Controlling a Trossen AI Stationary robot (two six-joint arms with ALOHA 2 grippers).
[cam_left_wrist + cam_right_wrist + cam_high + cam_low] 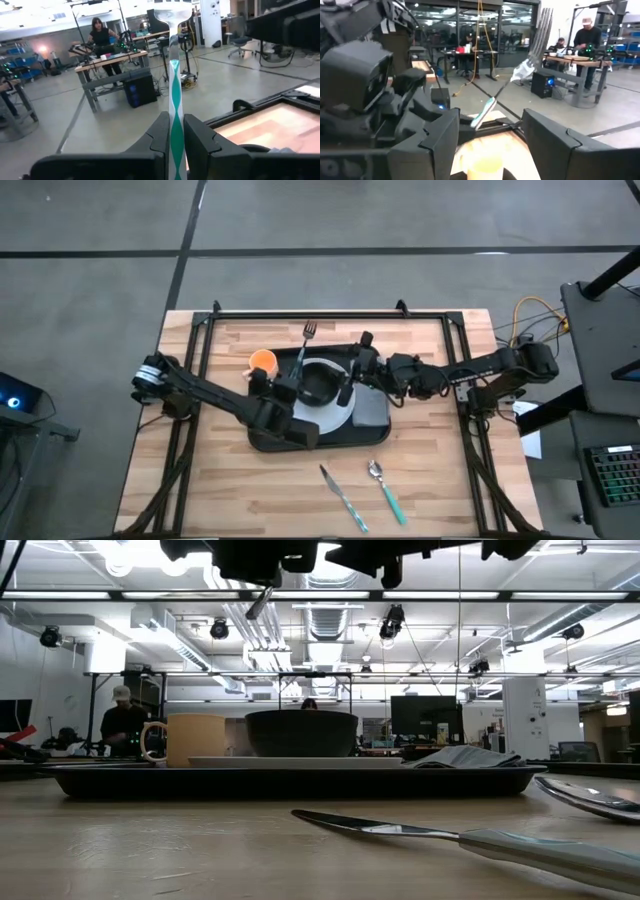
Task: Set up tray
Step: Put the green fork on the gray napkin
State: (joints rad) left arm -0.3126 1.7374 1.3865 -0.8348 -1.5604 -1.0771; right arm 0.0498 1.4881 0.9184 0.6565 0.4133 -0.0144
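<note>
Overhead view: black serving tray (pixel 318 442) at table centre, carrying a white plate (pixel 322 416) with a dark bowl (pixel 321 383), an orange cup (pixel 263 361) at the tray's 10 o'clock and a grey napkin (pixel 369 406) at 3 o'clock. Left gripper (pixel 297 379), above the tray, is clamped on a teal-handled fork (pixel 305 343), tines up. Right gripper (pixel 357 370) hovers half open over the bowl's 2 o'clock edge. Knife (pixel 343 498) and spoon (pixel 384 489) lie at the tray's 6 o'clock.
</note>
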